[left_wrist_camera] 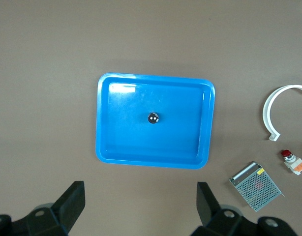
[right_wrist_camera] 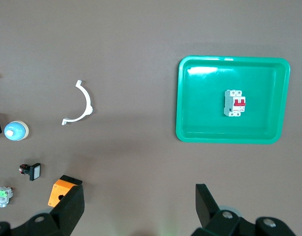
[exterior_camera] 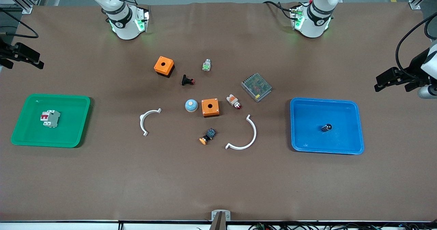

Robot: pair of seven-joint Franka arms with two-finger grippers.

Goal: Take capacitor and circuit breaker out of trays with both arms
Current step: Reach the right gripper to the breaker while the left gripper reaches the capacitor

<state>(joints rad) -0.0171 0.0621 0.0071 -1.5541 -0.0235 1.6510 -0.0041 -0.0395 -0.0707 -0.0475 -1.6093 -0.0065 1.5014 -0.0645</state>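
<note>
The capacitor (exterior_camera: 326,127), a tiny black cylinder with a silvery top, lies in the blue tray (exterior_camera: 304,144) at the left arm's end of the table. It also shows in the left wrist view (left_wrist_camera: 153,118). The breaker (exterior_camera: 50,118), a light-grey block with a red lever, lies in the green tray (exterior_camera: 24,137) at the right arm's end, and in the right wrist view (right_wrist_camera: 234,103). My left gripper (left_wrist_camera: 141,206) is open and empty, high up beside the blue tray (left_wrist_camera: 104,147). My right gripper (right_wrist_camera: 139,209) is open and empty, high up beside the green tray (right_wrist_camera: 185,132).
In the middle of the table lie two orange boxes (exterior_camera: 164,66) (exterior_camera: 210,107), a metal mesh box (exterior_camera: 256,87), two white arc pieces (exterior_camera: 147,121) (exterior_camera: 246,139), a blue-white dome (exterior_camera: 191,105) and several small buttons and switches (exterior_camera: 208,135).
</note>
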